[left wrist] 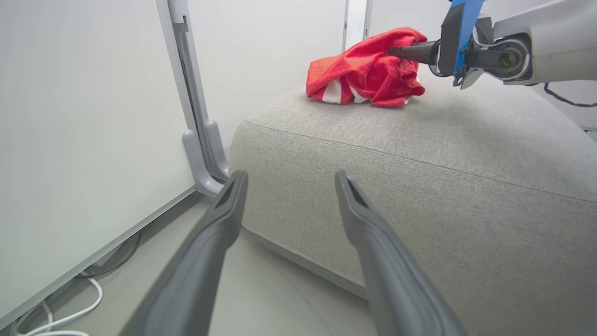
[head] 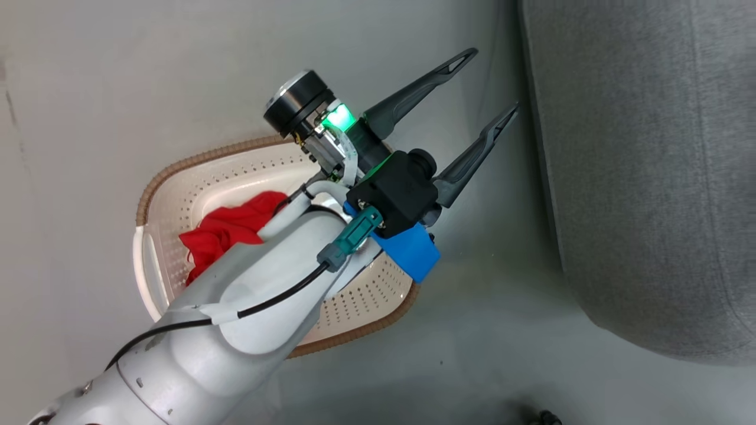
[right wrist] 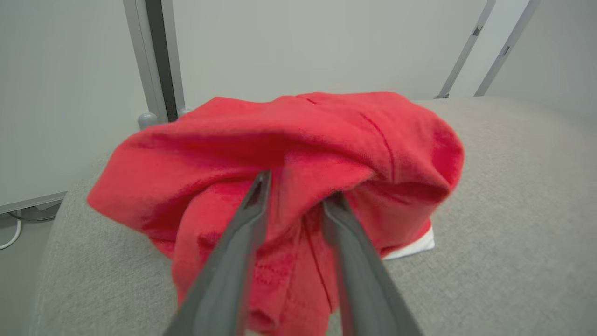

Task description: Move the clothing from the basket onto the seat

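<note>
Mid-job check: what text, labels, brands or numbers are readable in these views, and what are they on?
None: no words, numbers or signs can be read in any view.
Red garment on the seat: a white patch shows at its lower edge, with no lettering visible.
Basket: no print visible on its perforated walls or woven rim.
Second garment in the basket: plain red, no lettering visible.

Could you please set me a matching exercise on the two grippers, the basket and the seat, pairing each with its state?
Things:
1. left gripper
2. right gripper
3. basket
4. seat

States:
A. fingertips among the folds of the garment on the seat
B. open, holding nothing
C. light grey upholstery
D. contains a red garment

Pairs: 1-B, 2-A, 3-D, 4-C
</note>
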